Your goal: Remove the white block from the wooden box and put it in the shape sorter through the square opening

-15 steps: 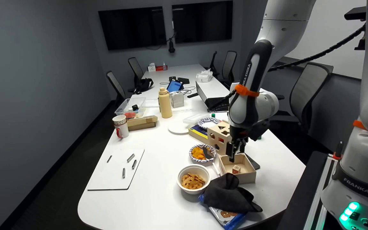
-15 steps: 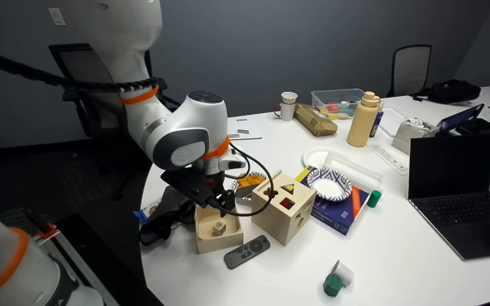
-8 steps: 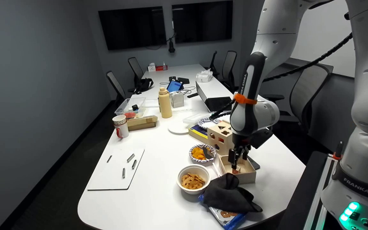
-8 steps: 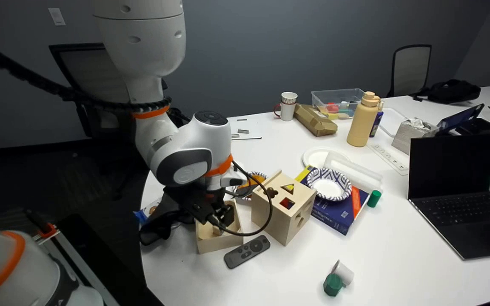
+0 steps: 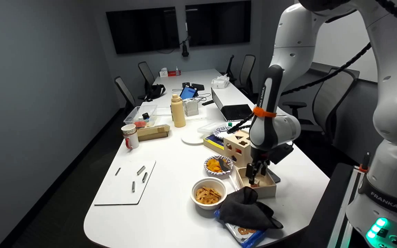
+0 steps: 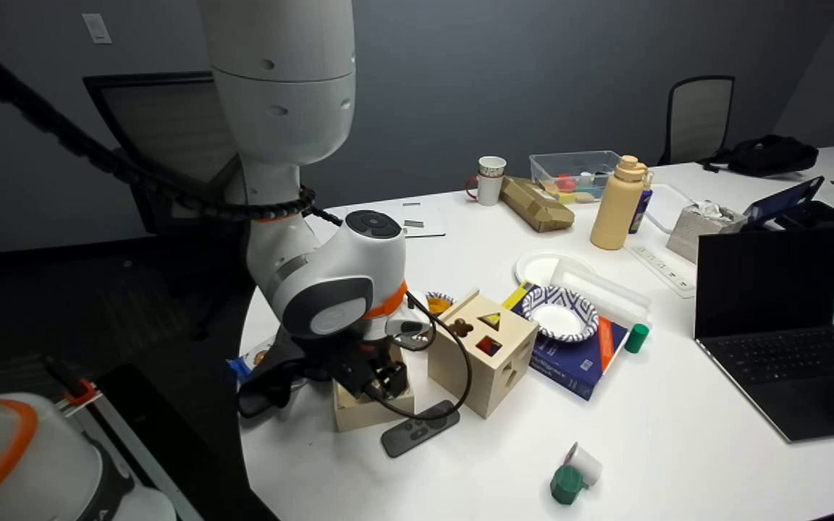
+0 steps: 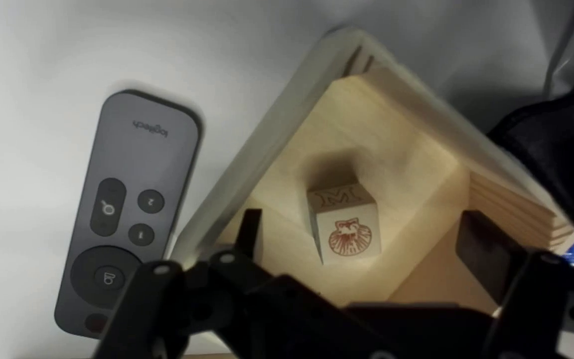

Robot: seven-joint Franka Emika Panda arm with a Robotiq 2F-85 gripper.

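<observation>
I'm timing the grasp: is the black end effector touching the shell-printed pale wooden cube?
Apart: the wrist view shows the end effector open, with gaps on either side of the cube.

Smooth wood on wooden box, on block inside box; beside box, matt plastic on remote, matt cloth.

Arm: bent at upper right in an exterior view, sloping down-left | wrist: right of centre there | tool: pointing down, fingers spread wide, lower centre and lower right, wrist view
</observation>
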